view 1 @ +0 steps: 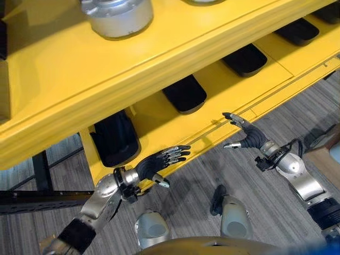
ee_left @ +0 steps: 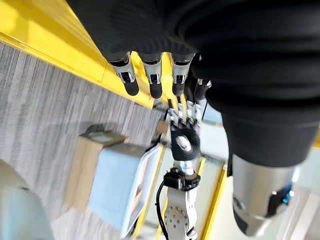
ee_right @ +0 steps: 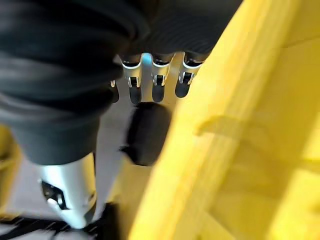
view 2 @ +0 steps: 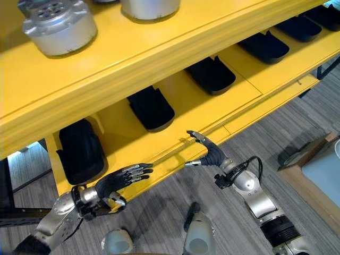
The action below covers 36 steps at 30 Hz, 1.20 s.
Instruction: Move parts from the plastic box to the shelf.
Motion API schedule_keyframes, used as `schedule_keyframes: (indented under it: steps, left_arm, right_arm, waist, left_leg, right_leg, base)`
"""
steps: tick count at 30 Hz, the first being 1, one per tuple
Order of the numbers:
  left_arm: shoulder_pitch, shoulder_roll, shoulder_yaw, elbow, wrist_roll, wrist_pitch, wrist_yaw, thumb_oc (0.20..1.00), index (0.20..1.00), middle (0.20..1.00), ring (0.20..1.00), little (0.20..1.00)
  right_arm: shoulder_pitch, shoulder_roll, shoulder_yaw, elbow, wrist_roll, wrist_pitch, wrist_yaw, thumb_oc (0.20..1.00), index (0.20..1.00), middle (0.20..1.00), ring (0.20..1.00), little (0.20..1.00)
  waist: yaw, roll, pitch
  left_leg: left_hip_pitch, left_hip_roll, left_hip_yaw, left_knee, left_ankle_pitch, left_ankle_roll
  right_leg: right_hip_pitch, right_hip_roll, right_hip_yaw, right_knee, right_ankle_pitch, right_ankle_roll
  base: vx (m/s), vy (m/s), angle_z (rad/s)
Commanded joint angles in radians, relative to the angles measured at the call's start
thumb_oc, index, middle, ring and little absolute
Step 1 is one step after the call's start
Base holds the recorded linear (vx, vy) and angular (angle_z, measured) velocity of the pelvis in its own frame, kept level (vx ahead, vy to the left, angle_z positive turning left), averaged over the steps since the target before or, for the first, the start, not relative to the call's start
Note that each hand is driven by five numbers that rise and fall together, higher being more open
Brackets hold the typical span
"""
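My left hand hangs open and empty just in front of the yellow shelf's lower front edge, fingers straight and pointing right. My right hand is also open and empty, its fingers reaching up beside that same edge. In the left wrist view the straight fingers point toward the right hand. Silver round metal parts stand on the upper shelf level. A pale blue box with a brown rim sits on the floor at the right.
Several black ribbed pieces lie in a row on the lower shelf level. The upper shelf board overhangs them. Grey wood-pattern floor lies under both arms.
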<state>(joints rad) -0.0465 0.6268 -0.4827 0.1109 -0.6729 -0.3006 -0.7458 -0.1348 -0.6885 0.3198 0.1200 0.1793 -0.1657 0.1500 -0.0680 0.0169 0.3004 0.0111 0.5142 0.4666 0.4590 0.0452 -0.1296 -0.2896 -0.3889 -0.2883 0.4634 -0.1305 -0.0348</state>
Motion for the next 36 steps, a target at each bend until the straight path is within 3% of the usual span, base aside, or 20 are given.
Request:
schedule_keyframes:
  steps: [1, 4, 9, 13, 17, 19, 20, 23, 26, 29, 30, 31, 33, 36]
  left_arm:
    - [0.091, -0.025, 0.048, -0.09, 0.079, 0.053, 0.033, 1.0, 1.0, 1.0, 1.0, 1.0]
    - [0.085, -0.021, 0.029, -0.082, 0.098, 0.09, 0.076, 1.0, 1.0, 1.0, 1.0, 1.0]
    - [0.135, 0.011, 0.026, -0.102, 0.153, 0.14, 0.107, 1.0, 1.0, 1.0, 1.0, 1.0]
    - [0.18, 0.03, 0.036, -0.102, 0.194, 0.088, 0.139, 1.0, 1.0, 1.0, 1.0, 1.0]
    - [0.197, 0.035, 0.055, -0.105, 0.235, 0.045, 0.17, 1.0, 1.0, 1.0, 1.0, 1.0]
    - [0.185, 0.047, 0.06, -0.105, 0.248, 0.038, 0.156, 1.0, 1.0, 1.0, 1.0, 1.0]
    - [0.176, 0.055, 0.06, -0.106, 0.255, 0.039, 0.15, 1.0, 1.0, 1.0, 1.0, 1.0]
    - [0.173, 0.063, 0.07, -0.121, 0.237, 0.05, 0.164, 1.0, 1.0, 1.0, 1.0, 1.0]
    - [0.191, 0.051, 0.088, -0.116, 0.263, 0.071, 0.204, 1.0, 1.0, 1.0, 1.0, 1.0]
    - [0.218, 0.041, 0.093, -0.127, 0.298, 0.077, 0.183, 1.0, 1.0, 1.0, 1.0, 1.0]
    - [0.202, 0.045, 0.083, -0.125, 0.297, 0.061, 0.159, 1.0, 1.0, 1.0, 1.0, 1.0]
    - [0.18, 0.043, 0.073, -0.123, 0.289, 0.061, 0.146, 1.0, 1.0, 1.0, 1.0, 1.0]
    - [0.141, 0.031, 0.042, -0.119, 0.267, 0.062, 0.184, 1.0, 1.0, 1.0, 1.0, 1.0]
    - [0.116, 0.019, 0.02, -0.091, 0.276, 0.069, 0.212, 1.0, 1.0, 1.0, 1.0, 1.0]
  right_arm:
    - [-0.056, 0.033, 0.026, -0.067, 0.027, -0.014, 0.03, 1.0, 1.0, 1.0, 1.0, 1.0]
    - [-0.068, 0.05, 0.037, -0.033, 0.006, -0.003, 0.034, 1.0, 1.0, 1.0, 1.0, 1.0]
    - [-0.035, 0.081, 0.038, -0.029, -0.01, 0.025, 0.025, 1.0, 1.0, 1.0, 1.0, 1.0]
    - [0.004, 0.103, 0.038, -0.046, -0.022, 0.015, 0.012, 1.0, 1.0, 1.0, 1.0, 1.0]
    - [0.014, 0.113, 0.041, -0.045, -0.033, -0.002, 0.003, 1.0, 1.0, 1.0, 1.0, 1.0]
    - [0.011, 0.116, 0.047, -0.033, -0.056, -0.011, -0.031, 1.0, 1.0, 1.0, 1.0, 1.0]
    - [0.006, 0.112, 0.054, -0.028, -0.068, -0.031, -0.053, 1.0, 1.0, 1.0, 1.0, 1.0]
    - [-0.003, 0.101, 0.055, -0.039, -0.088, -0.045, -0.06, 1.0, 1.0, 1.0, 1.0, 1.0]
    - [-0.033, 0.086, 0.075, -0.029, -0.13, -0.045, -0.048, 1.0, 1.0, 1.0, 1.0, 1.0]
    - [-0.042, 0.062, 0.092, -0.041, -0.138, -0.01, -0.089, 1.0, 1.0, 1.0, 1.0, 1.0]
    - [-0.038, 0.037, 0.086, -0.058, -0.145, 0.032, -0.128, 1.0, 1.0, 1.0, 1.0, 1.0]
    - [-0.038, 0.022, 0.076, -0.059, -0.149, 0.061, -0.175, 1.0, 1.0, 1.0, 1.0, 1.0]
    - [-0.05, 0.014, 0.06, -0.012, -0.179, 0.043, -0.239, 1.0, 1.0, 1.0, 1.0, 1.0]
    - [-0.036, 0.04, 0.063, 0.003, -0.241, 0.015, -0.318, 1.0, 1.0, 1.0, 1.0, 1.0]
  waist:
    - [0.041, 0.011, -0.085]
    - [0.048, 0.028, -0.085]
    - [0.069, 0.021, -0.068]
    - [0.106, 0.002, -0.039]
    - [0.14, -0.015, -0.015]
    - [0.139, -0.017, -0.003]
    - [0.13, -0.02, -0.001]
    - [0.127, -0.023, 0.003]
    - [0.134, -0.022, -0.005]
    - [0.121, -0.015, -0.014]
    - [0.093, -0.018, -0.009]
    - [0.08, -0.019, -0.007]
    - [0.068, -0.016, -0.014]
    - [0.057, -0.017, -0.036]
  left_leg:
    - [-0.041, -0.069, -0.052, 0.005, -0.027, 0.022]
    - [-0.045, -0.11, -0.06, -0.009, -0.074, 0.045]
    - [-0.031, -0.192, -0.071, -0.09, -0.202, 0.101]
    - [-0.047, -0.222, -0.098, -0.119, -0.196, 0.113]
    - [-0.078, -0.218, -0.107, -0.112, -0.178, 0.111]
    - [-0.103, -0.224, -0.131, -0.097, -0.176, 0.109]
    - [-0.12, -0.227, -0.154, -0.095, -0.164, 0.106]
    - [-0.134, -0.211, -0.166, -0.077, -0.166, 0.084]
    - [-0.116, -0.146, -0.161, -0.075, -0.147, 0.053]
    - [-0.087, -0.044, -0.128, -0.153, -0.034, -0.005]
    - [-0.07, -0.043, -0.049, -0.137, -0.055, 0.003]
    - [-0.06, -0.068, -0.011, -0.133, -0.075, 0.017]
    - [-0.068, -0.157, -0.002, -0.099, -0.125, 0.052]
    - [-0.047, -0.184, -0.007, -0.116, -0.134, 0.067]
  right_leg:
    - [0.055, 0.054, -0.088, 0.049, -0.11, 0.095]
    - [0.063, 0.036, -0.079, 0.053, -0.097, 0.116]
    - [0.057, -0.034, -0.061, 0.048, -0.018, 0.194]
    - [0.069, -0.066, -0.065, 0.008, 0.045, 0.225]
    - [0.094, -0.08, -0.083, -0.035, 0.079, 0.232]
    - [0.107, -0.042, -0.043, -0.03, 0.053, 0.234]
    - [0.114, 0.012, 0.001, -0.029, 0.028, 0.23]
    - [0.117, 0.042, 0.018, -0.024, 0.004, 0.219]
    - [0.131, 0.063, -0.014, -0.007, -0.027, 0.188]
    - [0.151, 0.095, -0.03, -0.045, -0.03, 0.162]
    - [0.167, 0.085, -0.061, -0.063, -0.034, 0.163]
    - [0.175, 0.075, -0.083, -0.081, -0.026, 0.163]
    - [0.182, 0.087, -0.085, -0.118, -0.002, 0.169]
    - [0.203, 0.113, -0.068, -0.136, 0.01, 0.168]
  base:
    - [-0.21, 0.607, -0.26]
    - [-0.11, 0.458, -0.36]
    - [-0.08, 0.268, 0.32]
    - [-0.15, 0.047, 0.25]
    - [-0.11, -0.088, 0.54]
    - [-0.07, -0.192, 0.23]
    - [-0.03, -0.219, 0.53]
    - [-0.02, -0.307, 0.24]
    - [0.05, -0.355, -0.11]
    - [-0.04, -0.188, 0.39]
    - [-0.25, -0.062, 0.55]
    - [-0.33, -0.019, 1.1]
    - [-0.29, 0.076, 1.0]
    - [-0.12, 0.121, 0.08]
